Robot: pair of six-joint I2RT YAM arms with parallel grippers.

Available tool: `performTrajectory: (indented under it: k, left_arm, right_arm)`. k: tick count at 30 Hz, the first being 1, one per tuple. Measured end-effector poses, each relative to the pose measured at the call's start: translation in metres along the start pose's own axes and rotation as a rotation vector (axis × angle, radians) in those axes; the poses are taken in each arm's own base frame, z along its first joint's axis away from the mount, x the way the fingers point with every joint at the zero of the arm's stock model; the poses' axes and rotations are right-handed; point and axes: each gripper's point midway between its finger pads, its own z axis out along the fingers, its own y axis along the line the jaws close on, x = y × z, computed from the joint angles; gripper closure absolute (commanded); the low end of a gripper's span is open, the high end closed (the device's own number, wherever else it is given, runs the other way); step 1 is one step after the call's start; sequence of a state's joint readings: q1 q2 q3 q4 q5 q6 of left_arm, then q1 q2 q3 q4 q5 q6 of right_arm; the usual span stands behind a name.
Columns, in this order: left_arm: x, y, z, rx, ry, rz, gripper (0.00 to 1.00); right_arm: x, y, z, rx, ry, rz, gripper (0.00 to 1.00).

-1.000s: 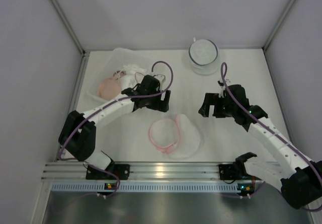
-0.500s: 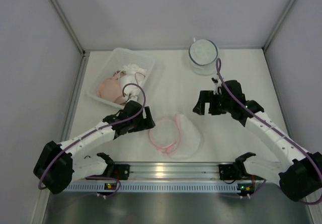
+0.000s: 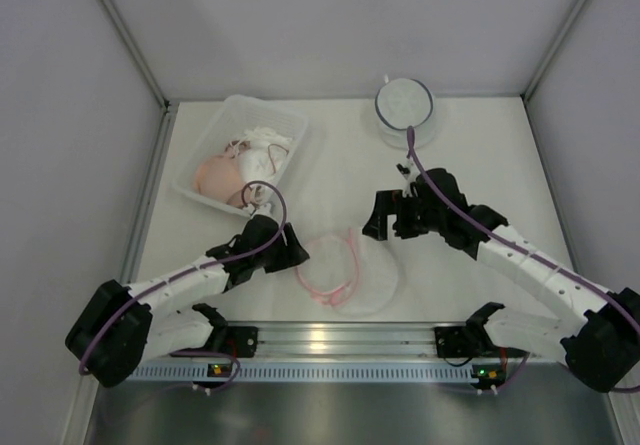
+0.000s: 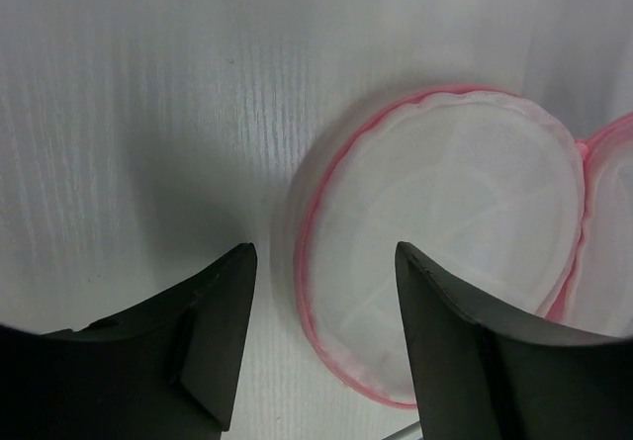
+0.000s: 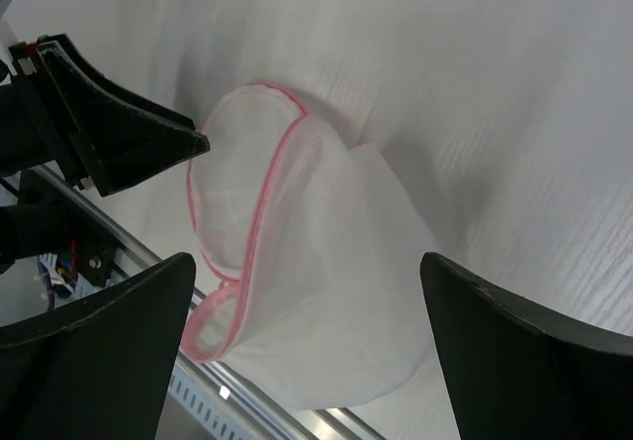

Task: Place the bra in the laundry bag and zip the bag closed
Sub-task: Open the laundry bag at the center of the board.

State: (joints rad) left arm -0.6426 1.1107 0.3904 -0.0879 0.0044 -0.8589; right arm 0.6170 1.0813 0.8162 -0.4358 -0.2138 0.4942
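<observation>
The laundry bag (image 3: pixel 352 271) is white mesh with pink trim and lies open near the table's front middle. It shows in the left wrist view (image 4: pixel 445 213) and in the right wrist view (image 5: pixel 316 292). The peach bra (image 3: pixel 220 175) lies in a clear tray (image 3: pixel 290 117) at the back left, beside white fabric (image 3: pixel 263 147). My left gripper (image 3: pixel 296 249) is open and empty, low at the bag's left rim, with the pink rim between its fingers (image 4: pixel 321 346). My right gripper (image 3: pixel 383 217) is open and empty, above the bag's right side (image 5: pixel 307 361).
A round white mesh container with a dark rim (image 3: pixel 405 106) stands at the back centre. Grey walls close in the table on three sides. A metal rail (image 3: pixel 330 340) runs along the front edge, just in front of the bag.
My left arm has drawn back from the tray and come down to the bag's left rim. My right arm has moved left and nearer, toward the bag. The bag and bra have not moved.
</observation>
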Motion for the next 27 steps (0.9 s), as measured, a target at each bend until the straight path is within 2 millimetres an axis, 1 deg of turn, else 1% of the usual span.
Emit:
performTrajectory:
  k: [4, 8, 11, 12, 14, 15, 16, 20, 22, 23, 25, 26, 27]
  left_arm:
    - [0.000, -0.003, 0.003, 0.020, -0.004, 0.005, 0.43]
    - [0.000, -0.005, 0.007, 0.031, -0.001, 0.011, 0.43]
    - [0.000, -0.008, 0.011, 0.045, 0.002, 0.012, 0.51]
    - [0.001, -0.009, 0.012, 0.048, 0.002, 0.014, 0.59]
    - [0.004, -0.008, 0.014, 0.050, 0.005, 0.016, 0.71]
    - [0.005, -0.007, 0.015, 0.048, 0.009, 0.016, 0.79]
    - [0.006, -0.006, 0.015, 0.047, 0.010, 0.017, 1.00]
    - [0.008, -0.005, 0.013, 0.044, 0.012, 0.031, 1.00]
    - [0.003, -0.005, 0.007, 0.033, -0.006, 0.041, 1.00]
    - [-0.003, -0.008, 0.003, 0.031, -0.024, 0.050, 1.00]
    - [-0.024, -0.019, -0.010, 0.025, -0.078, 0.080, 1.00]
    - [-0.037, -0.028, -0.018, 0.035, -0.111, 0.094, 1.00]
    - [-0.054, -0.042, -0.029, 0.053, -0.158, 0.112, 1.00]
  right_arm:
    - [0.007, 0.005, 0.005, 0.005, 0.019, -0.011, 0.03]
    - [0.011, 0.010, 0.006, 0.008, 0.021, -0.013, 0.03]
    - [0.012, 0.012, 0.007, 0.012, 0.018, -0.007, 0.03]
    - [0.012, 0.011, 0.007, 0.017, 0.015, -0.005, 0.03]
    - [0.013, 0.010, 0.008, 0.024, 0.013, 0.000, 0.03]
    - [0.013, 0.009, 0.008, 0.028, 0.011, 0.003, 0.03]
    - [0.014, 0.008, 0.009, 0.029, 0.009, 0.004, 0.03]
    - [0.015, 0.007, 0.010, 0.038, 0.005, 0.007, 0.03]
    - [0.016, 0.008, 0.011, 0.041, 0.005, 0.004, 0.03]
    - [0.017, 0.009, 0.011, 0.043, 0.006, 0.001, 0.03]
    - [0.019, 0.011, 0.012, 0.045, 0.008, -0.009, 0.04]
    - [0.021, 0.012, 0.013, 0.045, 0.012, -0.017, 0.05]
    - [0.024, 0.014, 0.015, 0.046, 0.023, -0.025, 0.05]
